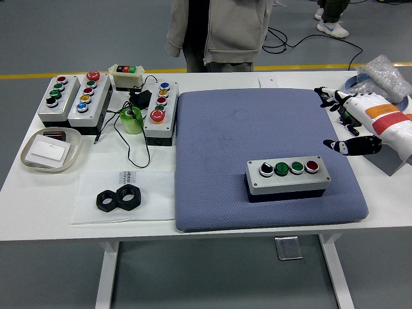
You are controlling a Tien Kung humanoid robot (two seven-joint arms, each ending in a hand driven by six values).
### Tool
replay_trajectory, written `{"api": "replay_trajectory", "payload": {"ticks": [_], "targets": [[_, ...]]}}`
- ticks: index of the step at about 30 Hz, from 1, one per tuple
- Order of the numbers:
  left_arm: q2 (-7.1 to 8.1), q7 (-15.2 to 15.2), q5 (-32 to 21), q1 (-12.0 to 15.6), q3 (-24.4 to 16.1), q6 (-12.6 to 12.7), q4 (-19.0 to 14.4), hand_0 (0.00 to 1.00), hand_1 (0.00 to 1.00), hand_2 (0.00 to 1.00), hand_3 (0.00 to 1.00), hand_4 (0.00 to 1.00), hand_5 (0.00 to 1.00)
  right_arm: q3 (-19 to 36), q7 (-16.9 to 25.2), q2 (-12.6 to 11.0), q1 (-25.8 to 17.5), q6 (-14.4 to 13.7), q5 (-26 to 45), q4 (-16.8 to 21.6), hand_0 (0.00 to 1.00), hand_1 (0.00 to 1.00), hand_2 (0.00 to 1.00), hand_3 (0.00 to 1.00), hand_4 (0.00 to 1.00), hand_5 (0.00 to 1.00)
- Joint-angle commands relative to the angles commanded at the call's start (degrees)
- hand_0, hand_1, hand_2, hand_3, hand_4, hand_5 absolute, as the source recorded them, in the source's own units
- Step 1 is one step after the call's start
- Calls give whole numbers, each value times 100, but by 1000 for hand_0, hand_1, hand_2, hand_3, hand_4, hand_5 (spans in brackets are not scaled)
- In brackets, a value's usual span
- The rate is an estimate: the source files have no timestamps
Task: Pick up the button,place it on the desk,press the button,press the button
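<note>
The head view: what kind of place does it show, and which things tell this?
Probably a robotics lab or industrial test hall. A white table carries several push-button control boxes, one button box lies on a blue mat, and the grey floor behind has a yellow line and loose cables.

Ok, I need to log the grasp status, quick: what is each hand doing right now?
Left hand: not in view.
Right hand: open, fingers spread, holding nothing, off to the right of the button box on the blue mat.
</note>
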Motion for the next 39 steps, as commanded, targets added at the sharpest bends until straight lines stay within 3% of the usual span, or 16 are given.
{"api": "replay_trajectory", "payload": {"ticks": [1, 4, 6, 7, 11, 19, 39], "targets": [[0, -2, -7, 0, 5, -1, -1, 743, 828, 869, 828, 631, 998, 27, -48, -26, -58, 221, -21, 17, 385, 232, 340, 764, 547, 2], [-2, -4, -14, 0, 11, -1, -1, 743, 828, 869, 828, 631, 998, 55, -161, -56, -186, 696, -41, 26, 385, 232, 340, 764, 547, 2], [-4, -3, -14, 0, 12, 0, -2, 743, 828, 869, 828, 631, 998, 52, -202, -56, -229, 845, -66, 19, 385, 232, 340, 764, 547, 2], [-4, -2, -13, 0, 13, 0, -2, 744, 827, 869, 828, 630, 998, 50, -217, -55, -243, 887, -81, 17, 359, 184, 299, 765, 618, 2], [-9, -1, -8, -1, 10, 2, -2, 744, 827, 869, 828, 630, 998, 41, -286, -58, -286, 1106, -129, 9, 359, 184, 299, 765, 618, 2], [-9, 4, 24, 11, -10, 4, 0, 748, 827, 869, 828, 630, 998, 122, -244, -105, -445, 1257, -126, 164, 317, 139, 244, 764, 545, 2], [-2, 6, 22, -4, 3, -2, -8, 749, 827, 869, 828, 630, 998, -178, -319, 10, -355, 1356, -183, 114, 316, 136, 242, 761, 563, 2]]}}
